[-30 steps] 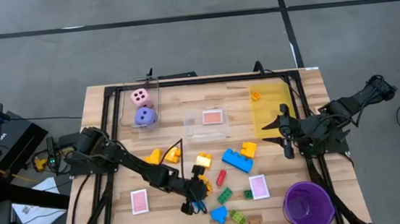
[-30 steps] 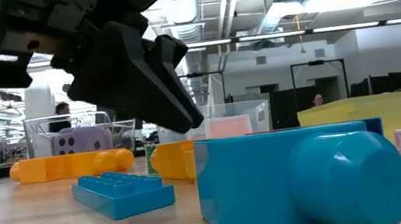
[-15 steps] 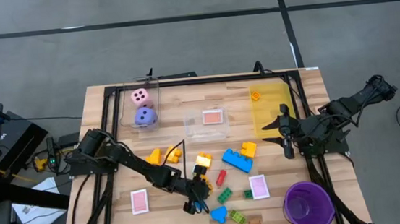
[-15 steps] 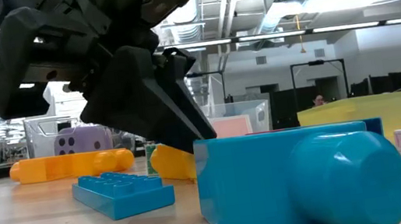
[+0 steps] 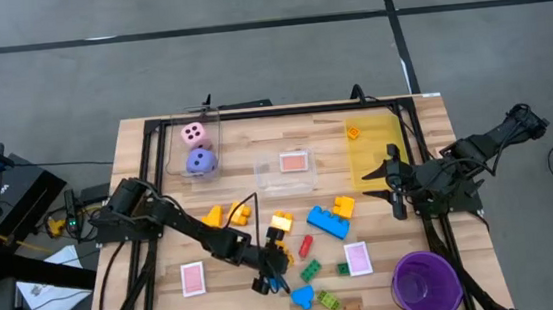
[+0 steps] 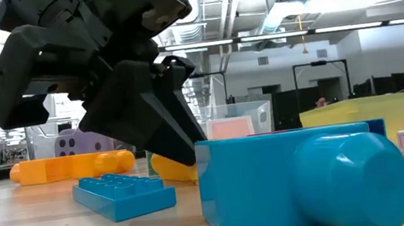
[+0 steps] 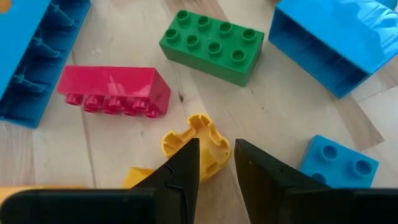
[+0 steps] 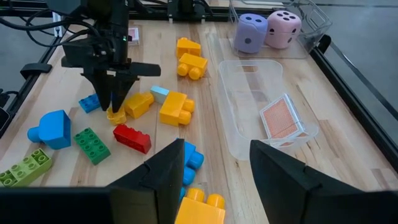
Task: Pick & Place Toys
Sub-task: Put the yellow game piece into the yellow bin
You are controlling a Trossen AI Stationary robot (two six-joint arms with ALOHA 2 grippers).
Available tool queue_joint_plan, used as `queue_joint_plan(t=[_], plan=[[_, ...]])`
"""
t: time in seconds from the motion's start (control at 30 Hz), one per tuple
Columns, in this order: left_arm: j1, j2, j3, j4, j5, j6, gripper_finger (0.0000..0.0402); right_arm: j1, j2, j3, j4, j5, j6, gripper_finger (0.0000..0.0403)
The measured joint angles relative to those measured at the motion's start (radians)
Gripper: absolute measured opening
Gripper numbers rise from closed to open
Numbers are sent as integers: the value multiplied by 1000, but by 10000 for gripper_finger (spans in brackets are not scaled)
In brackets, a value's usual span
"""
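Observation:
My left gripper (image 5: 267, 279) points down at the near middle of the table among loose bricks. It is closed to a narrow gap on a small yellow piece (image 7: 198, 142) that lies on the wood. A red brick (image 7: 112, 90), a green brick (image 7: 211, 46) and blue bricks (image 7: 339, 165) lie around it. Two pink-backed cards (image 5: 194, 279) (image 5: 357, 257) lie flat. A pink die (image 5: 193, 134) and a purple die (image 5: 202, 161) sit in a clear bin at the far left. My right gripper (image 8: 214, 168) is open and empty, waiting by the yellow bin (image 5: 377, 151). My left gripper has the small yellow piece's near lobe (image 7: 214, 149) between its two fingertips, coming from above and pointing down. One fingertip (image 7: 186, 155) stands over the piece's middle. The piece rests on the table. The fingers hide how far the pads close on it.
A clear bin (image 5: 286, 172) at the far middle holds a pink card. A purple cup (image 5: 425, 282) stands at the near right. A large blue brick (image 5: 327, 221) and yellow-orange bricks (image 5: 224, 216) lie mid-table. A black frame (image 5: 159, 185) borders the table.
My left gripper has come down and a little toward the far edge, onto the small yellow piece. The bricks around it have not moved.

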Motion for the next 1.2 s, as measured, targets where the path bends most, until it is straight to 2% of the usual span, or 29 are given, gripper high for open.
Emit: queue_joint_plan(t=[0.5, 0.63, 0.83, 1.03, 1.2], plan=[[0, 42, 3, 31, 26, 0, 90, 0, 0, 0, 1, 0, -1, 175], [1, 48, 3, 42, 17, -1, 71, 0, 0, 0, 1, 0, -1, 175], [1, 42, 2, 36, -17, -23, 15, 0, 0, 0, 0, 0, -1, 175], [3, 29, 0, 37, -16, -27, 12, 0, 0, 0, -3, 0, 5, 175], [5, -37, -3, 65, 0, -26, 8, 0, 0, 0, 1, 0, 1, 175]])
